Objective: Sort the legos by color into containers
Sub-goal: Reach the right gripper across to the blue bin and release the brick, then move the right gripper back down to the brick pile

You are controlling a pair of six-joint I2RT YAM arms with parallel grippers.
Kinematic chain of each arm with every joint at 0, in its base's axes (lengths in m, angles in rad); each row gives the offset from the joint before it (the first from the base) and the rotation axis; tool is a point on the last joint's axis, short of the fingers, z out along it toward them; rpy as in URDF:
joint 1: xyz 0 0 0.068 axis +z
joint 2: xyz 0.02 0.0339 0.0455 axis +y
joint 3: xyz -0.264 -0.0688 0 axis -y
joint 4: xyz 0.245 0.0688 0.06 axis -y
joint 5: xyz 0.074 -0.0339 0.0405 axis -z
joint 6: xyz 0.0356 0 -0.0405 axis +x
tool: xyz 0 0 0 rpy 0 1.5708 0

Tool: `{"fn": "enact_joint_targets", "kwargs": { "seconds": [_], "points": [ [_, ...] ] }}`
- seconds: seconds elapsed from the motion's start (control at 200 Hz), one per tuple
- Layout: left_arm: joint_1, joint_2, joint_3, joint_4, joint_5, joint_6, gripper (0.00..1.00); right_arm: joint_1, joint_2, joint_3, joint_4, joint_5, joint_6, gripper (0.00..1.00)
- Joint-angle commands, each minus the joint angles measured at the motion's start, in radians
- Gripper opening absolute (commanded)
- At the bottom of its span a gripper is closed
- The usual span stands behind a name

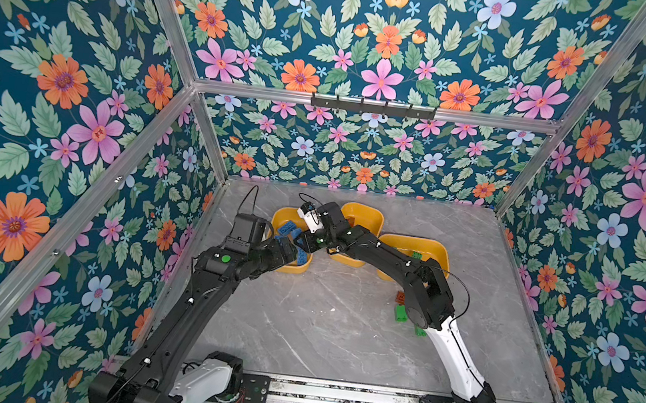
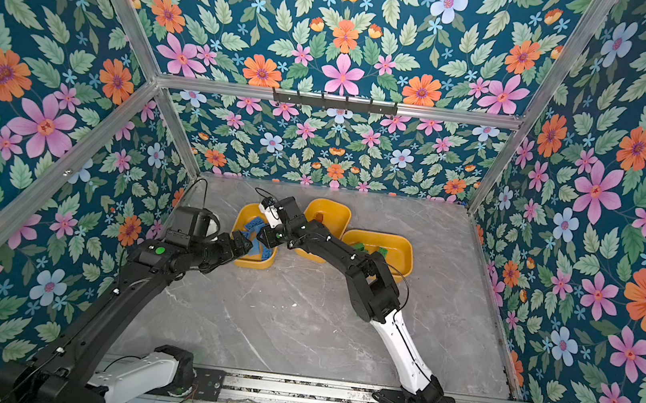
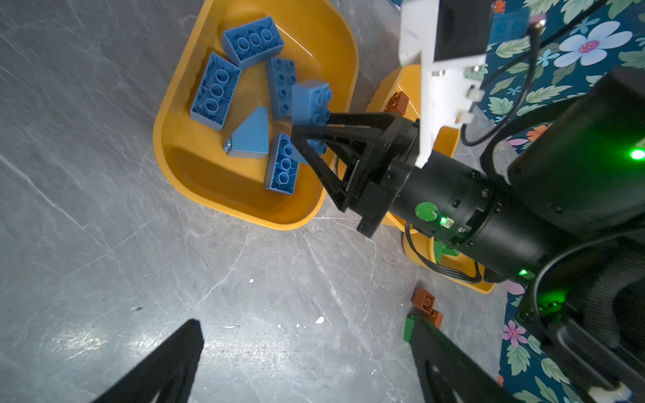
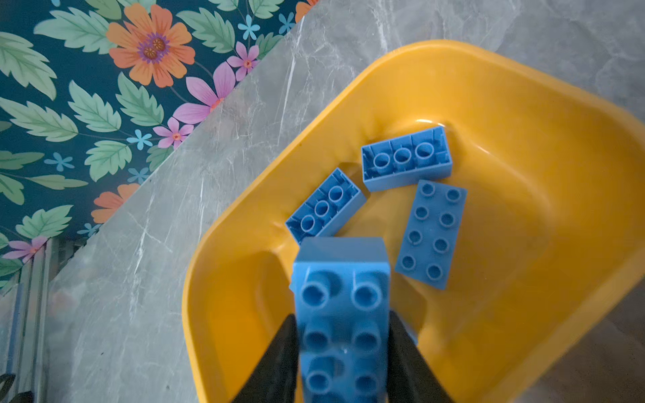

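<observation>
The right gripper [image 4: 342, 319] clamps a blue brick [image 4: 343, 275] over the yellow tub [image 4: 523, 122]; let go crooked, it could bounce off the bricks [image 4: 431, 233] below and over the low rim. The left gripper [image 3: 305, 324], spread wide and empty, hovers close, leaving little room between arms

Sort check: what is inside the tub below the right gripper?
Five blue legos lie in the tub, one a wedge; a sixth brick sits between the fingers of the right gripper above, hiding part of the tub's floor.
</observation>
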Motion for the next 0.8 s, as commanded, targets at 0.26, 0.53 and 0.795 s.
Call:
{"fn": "enact_joint_targets", "kwargs": {
  "seconds": [0.26, 0.53, 0.795],
  "points": [
    [0.002, 0.01, -0.025, 0.025, 0.02, 0.008, 0.95, 0.001, -0.168, -0.106, -0.044, 0.028, -0.045, 0.62],
    [0.001, 0.024, -0.062, 0.09, 0.069, 0.002, 0.95, -0.051, -0.572, -0.543, -0.109, 0.044, -0.054, 0.68],
    [-0.003, 0.071, -0.075, 0.179, 0.171, -0.006, 0.95, -0.105, -0.927, -0.842, -0.351, 0.119, -0.03, 0.72]
  ]
}}
